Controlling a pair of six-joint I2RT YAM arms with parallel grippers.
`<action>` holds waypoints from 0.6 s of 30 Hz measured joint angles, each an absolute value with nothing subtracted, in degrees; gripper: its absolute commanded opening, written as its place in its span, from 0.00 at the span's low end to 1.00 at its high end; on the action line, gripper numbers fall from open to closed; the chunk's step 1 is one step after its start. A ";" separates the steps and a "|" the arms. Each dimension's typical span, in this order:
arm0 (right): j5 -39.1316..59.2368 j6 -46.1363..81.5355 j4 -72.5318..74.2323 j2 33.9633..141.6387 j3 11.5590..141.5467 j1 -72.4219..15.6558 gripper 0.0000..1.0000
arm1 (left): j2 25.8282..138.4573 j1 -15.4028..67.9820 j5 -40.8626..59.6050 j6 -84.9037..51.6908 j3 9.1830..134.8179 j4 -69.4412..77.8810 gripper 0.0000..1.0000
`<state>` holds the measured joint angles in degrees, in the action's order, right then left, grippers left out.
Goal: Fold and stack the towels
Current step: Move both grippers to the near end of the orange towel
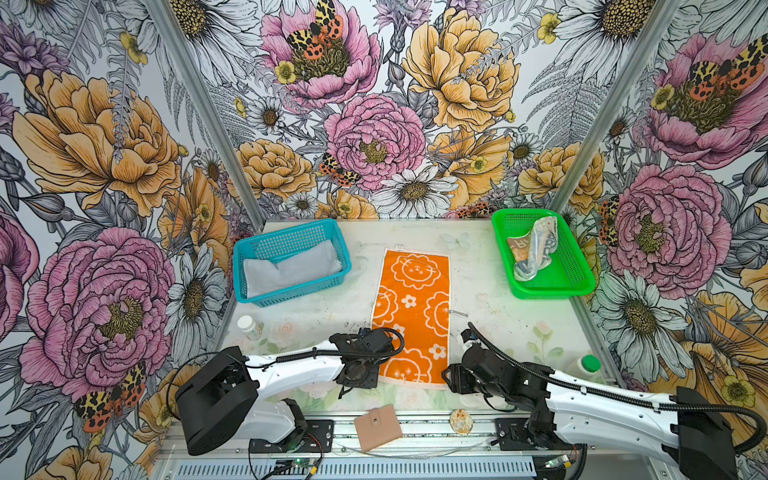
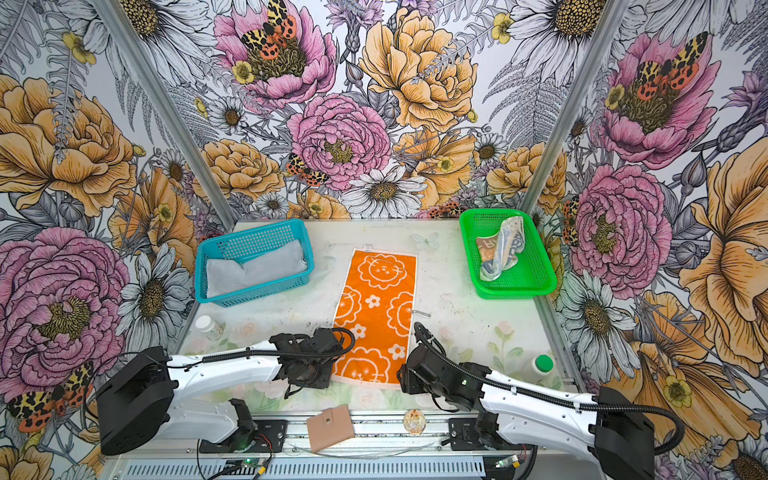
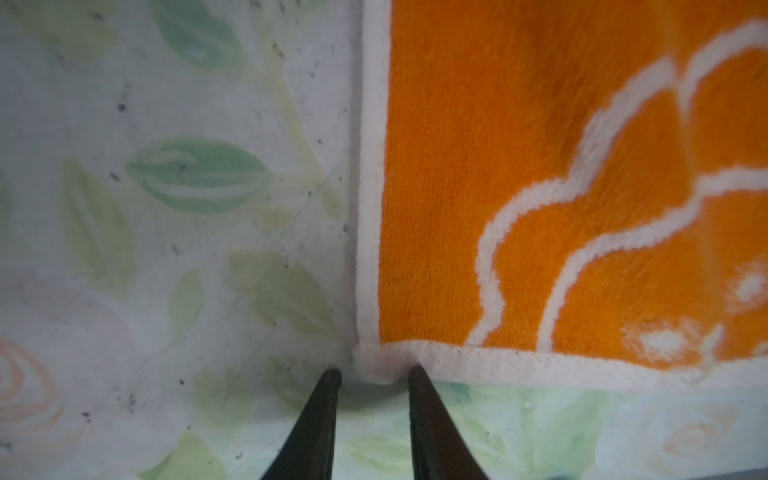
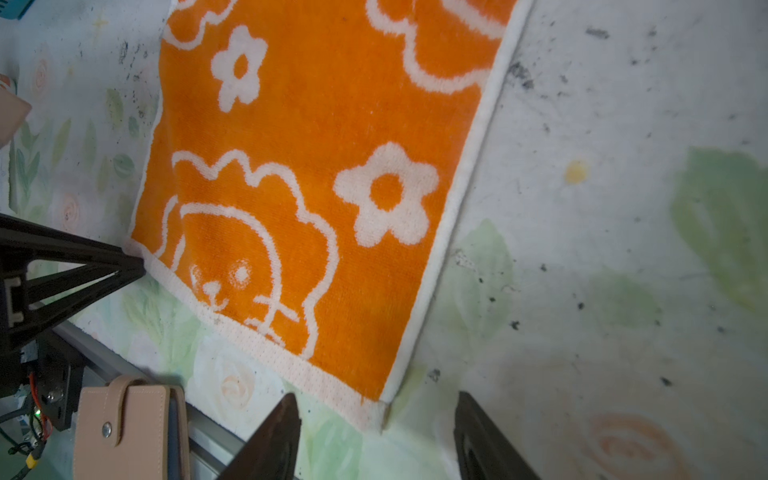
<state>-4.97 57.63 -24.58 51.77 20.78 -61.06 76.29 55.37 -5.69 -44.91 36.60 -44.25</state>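
The flowered towel [image 1: 409, 316] lies between the left basket [image 1: 291, 296], holding the plain towel [image 1: 291, 268], and the right basket [image 1: 555, 286], holding the lettered towel [image 1: 534, 249].

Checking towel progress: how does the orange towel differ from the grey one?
The orange towel lies spread flat on the table; the grey towel sits slumped inside the blue basket. The orange towel has cream flower drawings; the grey towel is plain. Both are soft cloths, not stacked.
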 measured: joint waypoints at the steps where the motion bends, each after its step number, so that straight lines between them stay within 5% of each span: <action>1: -4.99 57.91 -24.80 51.77 20.67 -61.36 0.61 | 76.36 55.40 -5.76 -44.91 36.64 -44.23 0.31; 18: -8.45 63.20 -26.79 55.79 20.97 -68.40 0.58 | 75.00 55.75 -7.05 -44.62 35.53 -38.17 0.31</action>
